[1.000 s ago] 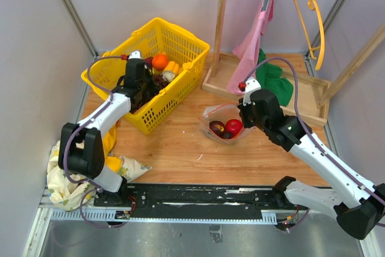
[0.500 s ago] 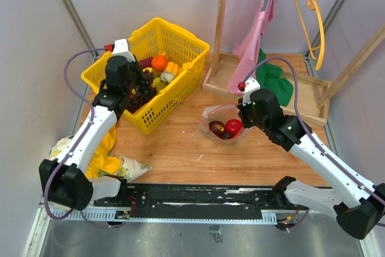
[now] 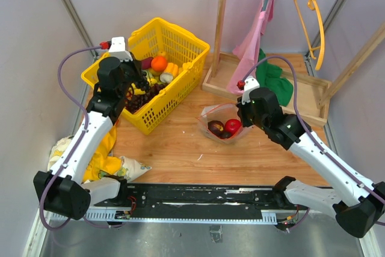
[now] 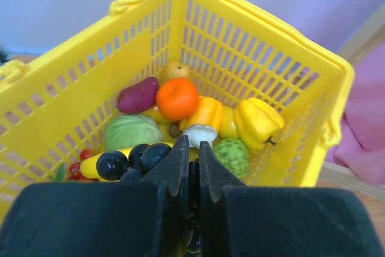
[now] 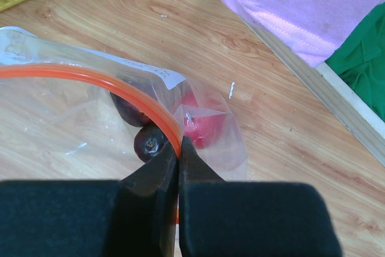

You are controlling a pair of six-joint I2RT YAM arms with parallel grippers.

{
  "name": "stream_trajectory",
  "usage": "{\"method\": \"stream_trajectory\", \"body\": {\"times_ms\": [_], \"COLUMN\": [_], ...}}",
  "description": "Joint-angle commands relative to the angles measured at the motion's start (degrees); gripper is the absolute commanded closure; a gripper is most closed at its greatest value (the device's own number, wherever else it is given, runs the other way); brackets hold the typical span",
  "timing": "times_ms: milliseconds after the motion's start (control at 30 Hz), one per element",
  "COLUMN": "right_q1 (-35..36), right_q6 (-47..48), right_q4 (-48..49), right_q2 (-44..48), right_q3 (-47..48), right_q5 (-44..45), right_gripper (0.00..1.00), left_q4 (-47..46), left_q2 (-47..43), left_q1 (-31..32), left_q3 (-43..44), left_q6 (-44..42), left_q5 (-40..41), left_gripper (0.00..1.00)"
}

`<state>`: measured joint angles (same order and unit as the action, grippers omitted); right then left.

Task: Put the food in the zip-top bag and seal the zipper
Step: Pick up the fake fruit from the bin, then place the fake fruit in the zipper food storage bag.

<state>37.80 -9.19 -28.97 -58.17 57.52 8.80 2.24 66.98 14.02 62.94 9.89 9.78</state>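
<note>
Grapes [image 4: 135, 159], one glossy bunch, sit pinched by left gripper [image 4: 191, 154]; right gripper [image 5: 178, 148] clamps crinkly bag's [image 5: 60, 118] red zipper [image 5: 72, 71].

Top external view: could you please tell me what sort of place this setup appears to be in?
Most likely a staged robot test cell, not a real home: plain panel walls enclose the table, and the props are a yellow basket of toy food and a wooden clothes rack.
</note>
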Motion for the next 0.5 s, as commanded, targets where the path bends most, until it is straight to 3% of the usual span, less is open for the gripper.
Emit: {"method": "stream_trajectory", "body": {"times_ms": [0, 233, 467], "right_q1": [-0.89, -0.89, -0.92], "right_q6": [-1.00, -1.26, -1.74], "right_q4": [-0.48, -0.47, -0.30], "right_q2": [-0.25, -0.51, -0.96], "right_q3": [2.07, 2.50, 2.73], "right_q5": [-1.01, -1.23, -2.18], "right_gripper": [0.99, 0.99, 0.99], "left_q4": [-3.18, -5.69, -8.90], "left_q2": [-1.88, -3.80, -5.04], "left_q1": [0.24, 0.43, 4.82], "left_q3": [2.77, 4.42, 4.26], "left_q6": [-0.84, 2.78, 3.79], "left_q5": [-9.57, -23.28, -29.77], "left_gripper": [1.00, 1.00, 1.00]}}
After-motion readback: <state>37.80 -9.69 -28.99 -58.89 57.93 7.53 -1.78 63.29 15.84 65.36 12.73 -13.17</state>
